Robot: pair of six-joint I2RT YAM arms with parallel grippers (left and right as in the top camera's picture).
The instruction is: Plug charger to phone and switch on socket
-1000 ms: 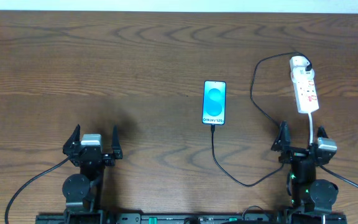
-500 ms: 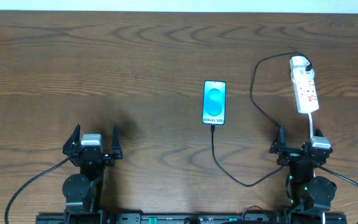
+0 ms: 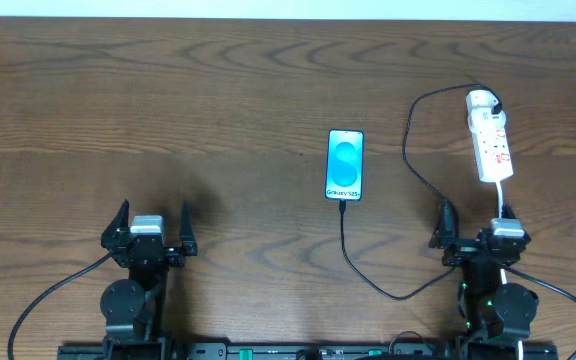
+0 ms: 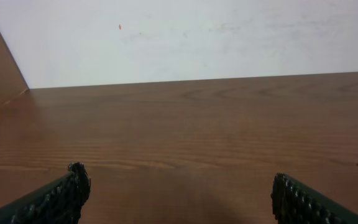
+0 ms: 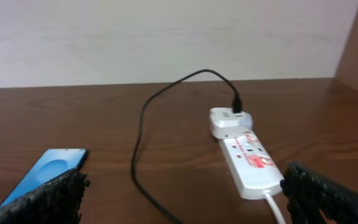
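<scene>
The phone (image 3: 345, 165) lies flat mid-table with its blue screen up; in the right wrist view the phone (image 5: 48, 168) shows at lower left. The charger cable (image 3: 368, 278) meets the phone's near edge, loops right and runs up to an adapter (image 3: 482, 100) seated in the far end of the white socket (image 3: 492, 145). In the right wrist view, the socket (image 5: 250, 163) and the cable (image 5: 138, 143) lie ahead. My right gripper (image 3: 476, 222) stands open just short of the socket, holding nothing. My left gripper (image 3: 153, 222) is open at the near left, far from everything.
The socket's white cord (image 3: 501, 195) runs toward me past my right gripper's fingers. A pale wall backs the table's far edge (image 4: 197, 78). In the left wrist view, only bare wood lies between my open left gripper's (image 4: 179, 180) fingers.
My right arm has shifted slightly to the left, its gripper staying open. The left arm, phone, charger and socket have not moved.
</scene>
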